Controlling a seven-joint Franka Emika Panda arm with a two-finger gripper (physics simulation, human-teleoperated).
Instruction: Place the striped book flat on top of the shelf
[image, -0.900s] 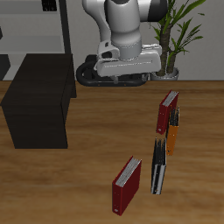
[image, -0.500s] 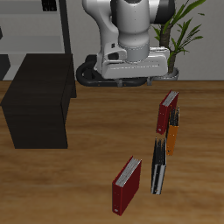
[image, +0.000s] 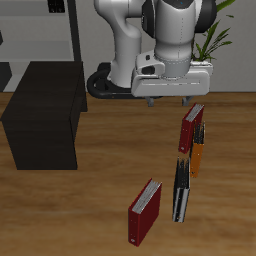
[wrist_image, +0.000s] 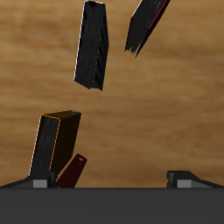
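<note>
The striped book (image: 181, 190) stands on edge on the wooden table, thin and dark, between the orange book (image: 198, 152) and a dark red book (image: 145, 212) near the front edge. It also shows in the wrist view (wrist_image: 94, 45) as a dark narrow slab. The shelf (image: 45, 115) is a low black cabinet with a bare flat top, far across the table from the books. My gripper (image: 170, 101) hangs open and empty above the table's back part, near the rear dark red book (image: 191, 128). Its fingertips (wrist_image: 188, 179) stand wide apart.
A tall grey open-frame rack (image: 45, 30) stands behind the shelf. A potted plant (image: 205, 45) stands at the back behind the arm. In the wrist view the orange book (wrist_image: 57, 140) and a dark red book (wrist_image: 74, 171) lie closest to the gripper.
The arm's wrist has swung sideways from above the table's middle back toward the row of books. The gripper stays open. No book has moved.
</note>
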